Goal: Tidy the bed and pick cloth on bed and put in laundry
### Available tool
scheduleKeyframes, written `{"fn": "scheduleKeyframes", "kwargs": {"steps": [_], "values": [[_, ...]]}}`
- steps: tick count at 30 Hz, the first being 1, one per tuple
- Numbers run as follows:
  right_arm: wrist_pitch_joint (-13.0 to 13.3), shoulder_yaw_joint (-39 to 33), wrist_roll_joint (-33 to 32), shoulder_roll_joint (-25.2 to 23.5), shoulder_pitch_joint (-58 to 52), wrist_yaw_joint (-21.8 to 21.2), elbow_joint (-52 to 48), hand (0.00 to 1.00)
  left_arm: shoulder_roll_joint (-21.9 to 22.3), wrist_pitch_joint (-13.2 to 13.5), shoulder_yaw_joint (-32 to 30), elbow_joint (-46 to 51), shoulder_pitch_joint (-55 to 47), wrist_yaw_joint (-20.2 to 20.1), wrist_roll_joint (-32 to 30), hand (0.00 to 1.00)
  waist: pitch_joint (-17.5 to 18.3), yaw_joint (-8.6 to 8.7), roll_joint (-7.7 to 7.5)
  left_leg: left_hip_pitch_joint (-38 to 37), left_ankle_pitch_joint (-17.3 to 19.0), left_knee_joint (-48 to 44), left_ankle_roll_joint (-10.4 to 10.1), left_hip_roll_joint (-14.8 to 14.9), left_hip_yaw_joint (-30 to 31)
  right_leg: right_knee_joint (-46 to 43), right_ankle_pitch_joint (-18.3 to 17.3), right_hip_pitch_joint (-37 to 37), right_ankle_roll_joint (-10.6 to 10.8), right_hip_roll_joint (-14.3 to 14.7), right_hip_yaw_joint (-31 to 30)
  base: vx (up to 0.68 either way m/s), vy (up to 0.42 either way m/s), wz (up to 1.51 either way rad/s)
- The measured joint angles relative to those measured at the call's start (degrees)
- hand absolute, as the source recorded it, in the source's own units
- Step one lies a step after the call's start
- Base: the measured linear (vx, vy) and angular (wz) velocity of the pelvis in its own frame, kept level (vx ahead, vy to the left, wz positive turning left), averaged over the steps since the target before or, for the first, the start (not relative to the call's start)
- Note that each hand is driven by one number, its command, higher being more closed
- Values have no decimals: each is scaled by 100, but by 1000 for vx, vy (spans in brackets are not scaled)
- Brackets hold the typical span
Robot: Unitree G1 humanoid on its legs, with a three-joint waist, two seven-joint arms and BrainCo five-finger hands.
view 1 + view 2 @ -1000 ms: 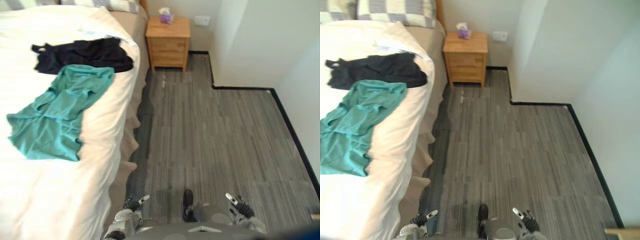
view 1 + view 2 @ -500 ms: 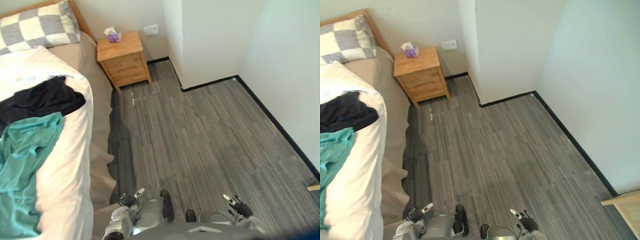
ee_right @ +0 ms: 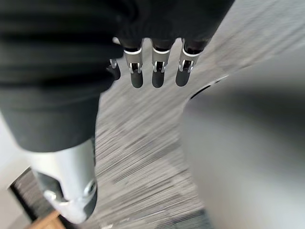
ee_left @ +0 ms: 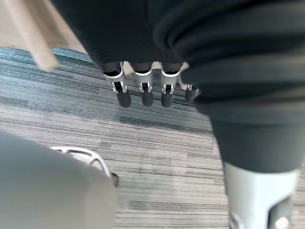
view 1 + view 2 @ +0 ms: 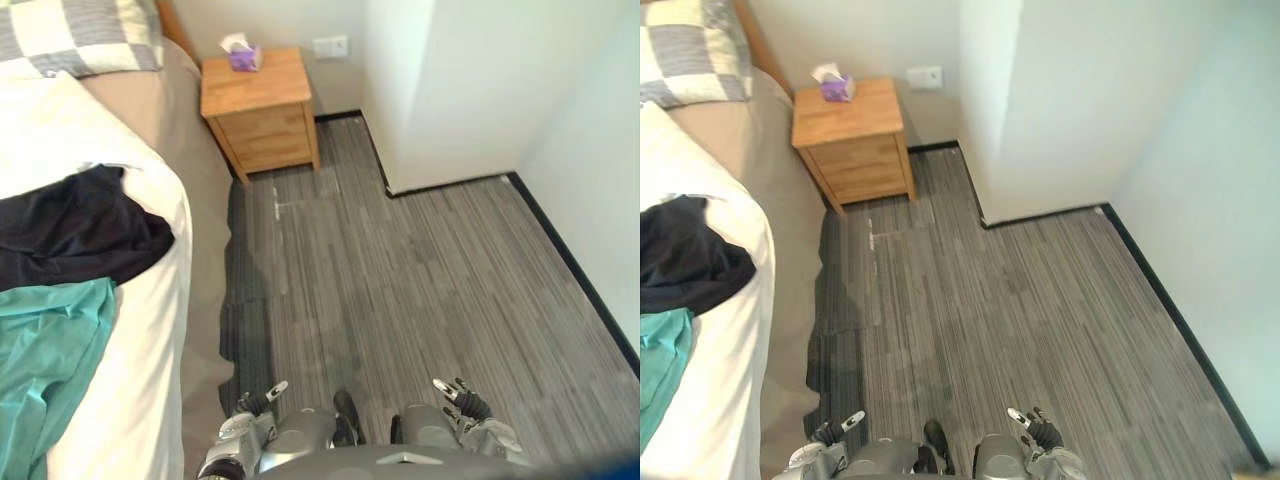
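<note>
**Teal and black cloths lie on the bed, both hands empty**

Teal cloth lies crumpled at the lower left of the left eye view. Black cloth sits bunched just above it and touches its upper edge. Both rest on the white duvet of the bed, close to its floor-side edge. A grey-and-white checked pillow shows at the upper left. A light wooden nightstand with a small purple tissue box stands beside the bed head.

The left hand and right hand hang low at the bottom of the eye views, over the grey striped floor. Their fingers are straight and relaxed and hold nothing.

The step in hand looks like the approach to the bed, since both cloths are well apart from the hands and off to the frame's left.

- **Square up first:** turn the body until the cloths sit in the middle of the frame.
- **Step in:** come close to the duvet edge before raising an arm.
- **Take the teal cloth first:** it is the nearer one, so bring the left hand down onto it.
- **Grip a thick fold:** gather a bunched part rather than a flat edge, so thin fabric does not slip out.
- **Lift straight up:** where the two cloths touch, a sideways pull may drag the black one along or rumple the duvet.
</note>
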State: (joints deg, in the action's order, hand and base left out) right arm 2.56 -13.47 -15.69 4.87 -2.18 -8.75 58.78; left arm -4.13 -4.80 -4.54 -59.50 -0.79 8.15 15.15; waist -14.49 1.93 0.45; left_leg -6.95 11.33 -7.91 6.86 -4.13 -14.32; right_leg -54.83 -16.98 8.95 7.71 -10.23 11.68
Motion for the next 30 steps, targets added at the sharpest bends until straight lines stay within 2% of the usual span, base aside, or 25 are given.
{"fn": "scheduleKeyframes", "kwargs": {"steps": [1, 3, 4, 5, 6, 7, 8, 9, 10, 11, 12, 14, 16, 17, 18, 19, 20, 21, 23, 25, 26, 27, 28, 29, 30], "values": [[-28, -52, -147, -3, -1, 1, -57, 0, 15, -12, 43, -18, -2, 47, 3, 0, -44, 54, 89, -238, 77, 8, -138, 211, 406, 872, -46, 133, -101, 73, 48, 494, -143, 141], [-70, -54, -247, -7, -6, -12, -54, 0, 34, -33, 46, -4, 1, 77, 6, 0, -41, 50, 98, -355, 156, 9, -276, 380, 632, 1810, 58, 249, -105, 184, 0, 396, -196, 110], [-93, -52, -398, -36, -6, -12, -55, 0, 27, -72, 45, 13, -17, 90, 2, 0, -39, 30, 91, -435, 252, 33, -439, 536, 899, 3060, 504, 400, -98, 233, -182, 384, -257, 98], [-91, -52, -451, -50, -4, -12, -55, 0, 18, -83, 42, 8, -16, 90, -7, 0, -41, 24, 73, -465, 295, 63, -503, 581, 1001, 3635, 807, 484, -67, 239, -312, 468, -363, 102], [-89, -54, -484, -60, 0, -23, -54, 0, -1, -90, 12, 7, -18, 93, -12, 0, -46, 25, 18, -524, 368, 85, -585, 612, 1131, 4511, 1312, 575, 69, 206, -531, 414, -393, 78], [-86, -80, -541, -104, -6, -36, -52, 0, -22, -82, -87, 4, -36, 95, -19, 0, -49, 8, -83, -639, 552, 59, -716, 627, 1242, 5030, 1496, 660, 116, 85, -759, 417, -436, 72], [-85, -119, -569, -151, -3, -36, -58, 0, -29, -79, -164, 3, -40, 95, -26, 0, -82, 4, -151, -746, 676, 29, -785, 651, 1292, 5058, 1579, 656, 121, 37, -823, 435, -477, 62], [-70, -191, -596, -163, 26, -42, -94, 0, 22, -79, -353, -22, -22, 97, -61, 0, -149, 11, -50, -931, 872, -63, -952, 821, 1353, 4710, 2089, 597, 132, 162, -812, 430, -464, 49], [-4, -219, -606, -112, 29, -12, -133, 0, 187, -86, -496, -29, -36, 93, -115, 0, -149, 4, 102, -980, 844, -215, -1041, 1052, 1283, 4306, 2044, 611, 15, 362, -798, 434, -436, 42], [19, -219, -618, -113, 28, 1, -154, 0, 232, -77, -512, -24, -32, 94, -120, 0, -137, 4, 159, -998, 782, -272, -1091, 1121, 1233, 4137, 1963, 611, -109, 407, -798, 409, -396, 36], [30, -199, -652, -127, 28, 19, -170, 0, 264, -77, -534, -26, -26, 85, -151, 0, -123, 9, 184, -1033, 569, -410, -1114, 1203, 1185, 3809, 1777, 617, -325, 443, -750, 399, -381, 27], [6, -169, -708, -155, 23, 60, -169, 0, 345, -76, -728, -1, -28, 92, -239, 0, -108, -20, 172, -934, 230, -885, -1097, 1297, 1207, 3453, 1381, 556, -489, 487, -606, 374, -374, 20], [-61, -182, -706, -134, 11, 70, -162, 0, 355, -74, -823, 30, -31, 96, -233, 0, -87, -42, 214, -363, -95, -2171, -1154, 1460, 1379, 3489, 1232, 331, -570, 594, -493, 284, -316, 18], [-87, -174, -697, -120, -17, 69, -166, 0, 360, -67, -912, 64, -31, 91, -217, 0, -97, -23, 261, 93, -628, -3121, -1273, 1618, 1506, 3622, 1149, 82, -654, 694, -434, 273, -224, 7], [-89, -107, -663, -73, -68, 70, -162, 0, 334, -51, -920, 108, -53, 75, -210, 0, -125, -60, 316, 392, -1524, -3895, -1349, 1871, 1426, 3910, 1088, -352, -757, 896, -414, 303, -178, 1], [-88, -43, -654, -35, -103, 71, -144, 0, 270, -51, -893, 107, -50, 49, -227, 0, -141, -114, 306, 572, -1336, -4379, -1350, 1973, 1374, 4087, 1058, -584, -823, 971, -393, 382, -197, -3], [-91, -34, -646, -21, -103, 80, -93, 0, 283, -50, -869, 154, -28, 21, -236, 0, -132, -116, 321, 860, -732, -4855, -1265, 2016, 1237, 4235, 1011, -865, -890, 1011, -395, 386, -188, -4], [-88, -27, -637, -22, -100, 99, -40, 0, 277, -45, -819, 218, -22, -60, -229, 0, -141, -128, 302, 1122, -227, -4909, -1176, 1903, 991, 4403, 951, -1146, -940, 1006, -480, 320, -149, -14], [-67, 17, -555, -15, -91, 109, -42, 0, 277, -38, -736, 282, -25, -91, -204, 0, -149, -159, 328, 1431, 141, -4291, -1165, 1615, 666, 4610, 895, -1388, -938, 972, -593, 277, -60, -38], [-13, 77, -532, -8, -94, 102, -69, 0, 312, -53, -687, 421, -58, -125, -198, 0, -153, -213, 350, 1595, 108, -2493, -1196, 1235, 356, 4667, 762, -1517, -861, 905, -729, 299, 57, -52], [0, 79, -519, 3, -101, 102, -100, 0, 333, -57, -680, 427, -57, -124, -197, 0, -155, -234, 386, 1588, -39, -1722, -1247, 1157, 311, 4669, 695, -1549, -826, 928, -778, 332, 129, -53], [27, 89, -420, 26, -151, 107, -150, 0, 362, -67, -683, 429, -63, -122, -117, 0, -141, -319, 451, 1528, -715, -991, -989, 1136, 253, 4667, 616, -1591, -783, 992, -900, 409, 130, -56], [30, 145, -374, -11, -190, 104, -176, 0, 330, -89, -666, 426, -59, -106, -104, 0, -83, -385, 382, 1316, -779, -589, -819, 957, 61, 4793, 630, -1710, -743, 902, -1032, 431, 117, -36], [39, 218, -373, -35, -239, 98, -229, 0, 299, -116, -647, 435, -32, -78, -123, 0, -35, -355, 250, 1308, -830, -547, -830, 865, 20, 4969, 695, -1767, -673, 832, -1071, 379, 61, 7], [35, 289, -372, -44, -232, 100, -208, 0, 226, -137, -595, 441, 14, -67, -122, 0, -69, -306, 145, 1494, -754, -908, -892, 841, -77, 5276, 839, -1928, -659, 773, -1062, 430, 162, 72]]}}
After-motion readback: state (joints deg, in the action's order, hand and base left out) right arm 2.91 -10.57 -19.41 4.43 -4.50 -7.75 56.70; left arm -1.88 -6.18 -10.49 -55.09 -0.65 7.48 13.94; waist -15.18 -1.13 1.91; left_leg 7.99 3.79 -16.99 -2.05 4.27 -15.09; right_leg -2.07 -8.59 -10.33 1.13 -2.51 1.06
